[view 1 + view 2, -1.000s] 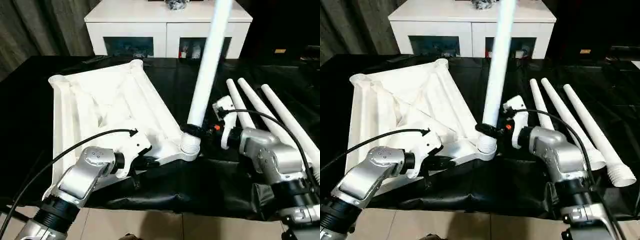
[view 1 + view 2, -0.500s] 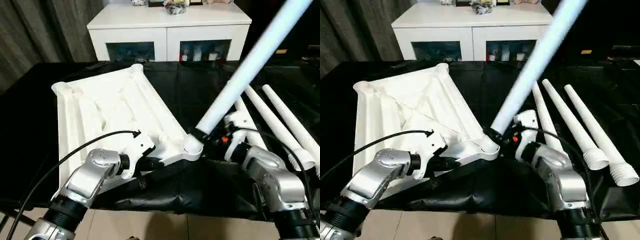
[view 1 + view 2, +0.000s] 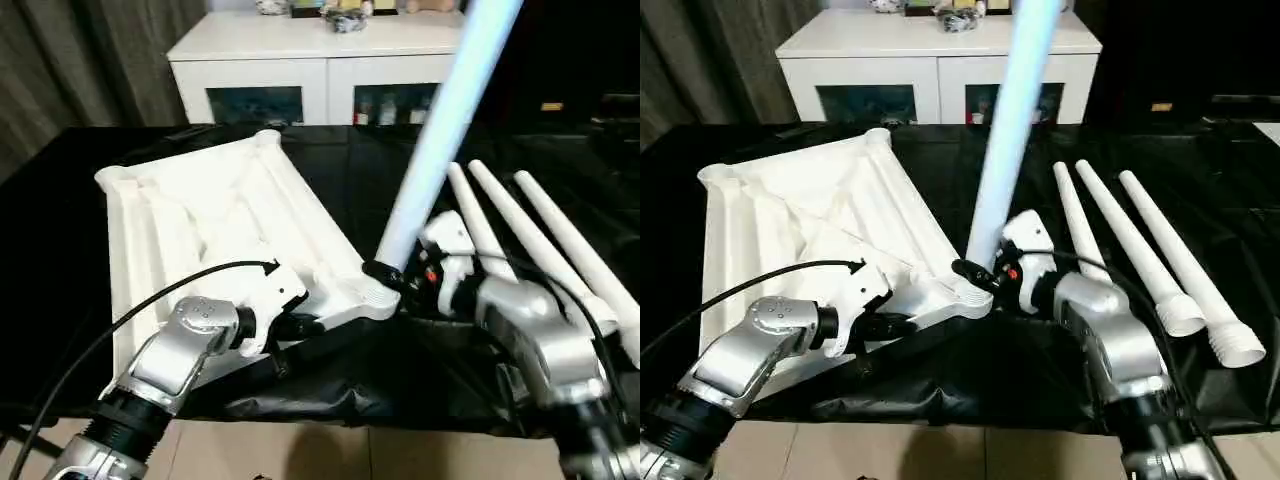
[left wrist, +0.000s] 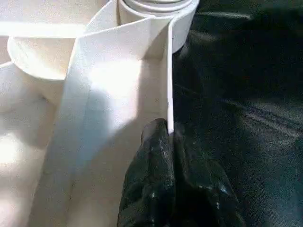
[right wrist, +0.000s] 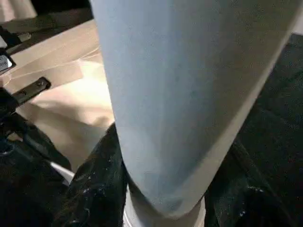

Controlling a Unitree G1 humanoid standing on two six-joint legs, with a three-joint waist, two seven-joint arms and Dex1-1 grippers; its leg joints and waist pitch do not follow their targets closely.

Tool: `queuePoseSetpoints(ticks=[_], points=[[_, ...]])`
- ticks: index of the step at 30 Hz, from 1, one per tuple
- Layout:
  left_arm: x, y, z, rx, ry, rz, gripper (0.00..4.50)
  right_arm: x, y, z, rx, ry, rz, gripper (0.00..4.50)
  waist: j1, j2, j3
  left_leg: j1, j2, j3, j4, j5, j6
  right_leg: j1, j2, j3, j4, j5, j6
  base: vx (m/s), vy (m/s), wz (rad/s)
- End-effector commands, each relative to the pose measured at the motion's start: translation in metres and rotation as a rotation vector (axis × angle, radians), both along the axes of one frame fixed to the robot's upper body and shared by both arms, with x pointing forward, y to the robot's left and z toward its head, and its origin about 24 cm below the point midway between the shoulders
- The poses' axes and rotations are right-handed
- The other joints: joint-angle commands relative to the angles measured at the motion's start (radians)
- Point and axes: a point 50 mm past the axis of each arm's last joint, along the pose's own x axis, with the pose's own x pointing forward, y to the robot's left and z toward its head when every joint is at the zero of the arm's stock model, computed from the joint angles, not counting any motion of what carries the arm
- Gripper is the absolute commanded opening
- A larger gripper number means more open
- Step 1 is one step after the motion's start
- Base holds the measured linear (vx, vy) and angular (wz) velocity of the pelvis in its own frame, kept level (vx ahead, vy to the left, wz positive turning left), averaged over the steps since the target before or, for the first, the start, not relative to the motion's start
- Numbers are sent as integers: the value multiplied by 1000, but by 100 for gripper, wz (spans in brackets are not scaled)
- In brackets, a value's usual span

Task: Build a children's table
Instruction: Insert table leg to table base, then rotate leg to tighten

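The white tabletop (image 3: 220, 215) lies upside down on the black-covered work table. My left gripper (image 3: 305, 325) is shut on its near rim (image 4: 169, 85), its black fingers (image 4: 156, 189) pinching the thin wall just short of the corner socket (image 3: 372, 297). One long white leg (image 3: 440, 130) rises from that socket, leaning a little to the right. My right gripper (image 3: 385, 275) is shut on the leg's lower end, its fingers (image 5: 94, 189) on both sides of the tube (image 5: 180, 94). Three loose legs (image 3: 530, 225) lie side by side on the right.
A white cabinet (image 3: 320, 60) with dark glass doors stands behind the work table, with grey curtains (image 3: 80, 70) to its left. The black cover (image 3: 330, 380) hangs in folds over the table's front edge, with tiled floor (image 3: 330, 455) below.
The leg in my right gripper swung far to the right half a second ago and now stands steeper again in the socket. My left gripper kept its hold on the rim.
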Motion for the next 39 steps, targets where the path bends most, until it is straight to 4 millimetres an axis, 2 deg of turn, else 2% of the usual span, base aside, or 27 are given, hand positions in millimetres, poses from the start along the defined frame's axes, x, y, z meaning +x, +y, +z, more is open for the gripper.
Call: queuePoseSetpoints(ticks=[1, 2, 3, 4, 5, 7, 9, 13, 15, 17, 18, 19, 22, 26, 27, 28, 29, 31, 33, 36, 38, 39], points=[[1, -5, 9, -13, -54, -34, 0, -7, -2, -27, -54, 165, 34, 185, -1, -17, -42, 28, 66, -46, -92, -332, -28, 9, -86, 50, -103, -366, -162, 0, 0, 0], [0, -5, 10, -21, -51, -37, 0, -6, -2, -26, -54, 181, 55, 185, 1, -20, -43, 25, 67, -45, -91, -312, -23, 11, -86, 50, -100, -334, -170, 0, 0, 0], [0, -5, 10, -22, -51, -38, 0, -6, -2, -26, -54, 183, 57, 185, 2, -20, -44, 24, 68, -44, -91, -301, -21, 13, -86, 49, -98, -314, -175, 0, 0, 0], [-1, -5, 10, -27, -47, -45, 0, -5, -2, -26, -59, 193, 73, 185, 3, -26, -45, 23, 68, -41, -91, -281, -15, 14, -84, 49, -97, -277, -180, 0, 0, 0], [-3, -5, 12, -37, -39, -61, 0, -4, -1, -27, -71, 217, 107, 185, 2, -25, -47, 19, 66, -42, -90, -261, -6, 20, -85, 47, -92, -248, -192, 0, 0, 0], [-4, -5, 12, -38, -38, -64, 0, -4, -1, -29, -79, 227, 124, 185, 3, -26, -46, 21, 67, -39, -87, -255, 0, 17, -84, 48, -93, -238, -200, 0, 0, 0], [-4, -5, 12, -39, -36, -63, 0, -4, -1, -32, -89, 245, 137, 185, 3, -27, -46, 21, 67, -39, -88, -245, 3, 20, -84, 47, -91, -222, -207, 0, 0, 0], [-4, -4, 11, -31, -30, -59, 0, -6, 0, -41, -107, 266, 132, 185, 2, -29, -42, 24, 67, -39, -90, -277, -7, 16, -86, 48, -97, -278, -203, 0, 0, 0], [-4, -3, 10, -27, -27, -54, 0, -10, 0, -49, -103, 284, 128, 185, 0, -30, -41, 28, 68, -42, -95, -316, -26, 13, -85, 48, -101, -320, -186, 0, 0, 0], [-4, -2, 10, -27, -26, -53, 0, -12, 0, -51, -104, 290, 127, 185, 0, -31, -42, 29, 69, -43, -96, -325, -32, 12, -85, 48, -101, -323, -182, 0, 0, 0], [-3, -2, 10, -39, -22, -51, 0, -15, 0, -58, -97, 300, 102, 185, 0, -24, -43, 29, 69, -43, -97, -330, -38, 11, -83, 49, -100, -307, -183, 0, 0, 0], [-3, -3, 10, -41, -22, -51, 0, -15, 0, -59, -97, 299, 95, 185, -1, -27, -42, 29, 69, -43, -98, -338, -41, 10, -83, 49, -101, -298, -183, 0, 0, 0], [-3, -2, 10, -46, -20, -50, 0, -13, -1, -61, -100, 293, 70, 185, -3, -28, -42, 30, 68, -43, -99, -356, -45, 9, -83, 49, -103, -309, -183, 0, 0, 0], [-1, -1, 10, -55, -15, -42, 0, -9, 0, -61, -94, 272, 32, 185, -9, -29, -36, 32, 67, -49, -103, -417, -60, 6, -86, 49, -111, -402, -166, 0, 0, 0], [-1, 0, 9, -54, -11, -31, 0, -7, 0, -59, -91, 265, 21, 185, -12, -29, -34, 36, 66, -51, -103, -450, -66, 1, -86, 49, -117, -456, -150, 0, 0, 0], [0, 1, 8, -52, -9, -24, 0, -6, 1, -58, -88, 260, 13, 185, -12, -29, -34, 36, 66, -51, -103, -450, -66, 1, -86, 49, -117, -456, -150, 0, 0, 0], [2, 3, 7, -42, -7, 0, 0, -5, 1, -57, -89, 249, -6, 184, -17, -30, -30, 41, 65, -56, -106, -494, -76, -1, -88, 47, -123, -524, -129, 0, 0, 0], [6, 7, 4, -15, -12, 50, 0, -1, 3, -57, -87, 238, -55, 184, -24, -29, -30, 37, 65, -62, -113, -505, -82, 4, -87, 43, -124, -527, -118, 0, 0, 0], [12, 9, 0, 18, -14, 118, 0, 5, 6, -58, -83, 235, -144, 184, -29, -30, -29, 45, 63, -61, -114, -527, -91, -6, -85, 44, -128, -534, -115, 0, 0, 0], [19, 6, -4, 40, -11, 200, 0, 10, 11, -62, -87, 252, -271, 184, -35, -31, -25, 52, 58, -66, -111, -571, -93, -14, -86, 40, -139, -616, -87, 0, 0, 0], [26, 1, -5, 52, -5, 273, 0, 13, 15, -67, -106, 260, -358, 184, -40, -31, -21, 55, 56, -69, -114, -608, -97, -18, -85, 33, -146, -658, -66, 0, 0, 0], [27, 0, -6, 54, -5, 282, 0, 13, 15, -67, -108, 261, -367, 184, -42, -28, -20, 65, 51, -73, -111, -649, -103, -26, -84, 24, -154, -698, -46, 0, 0, 0]])
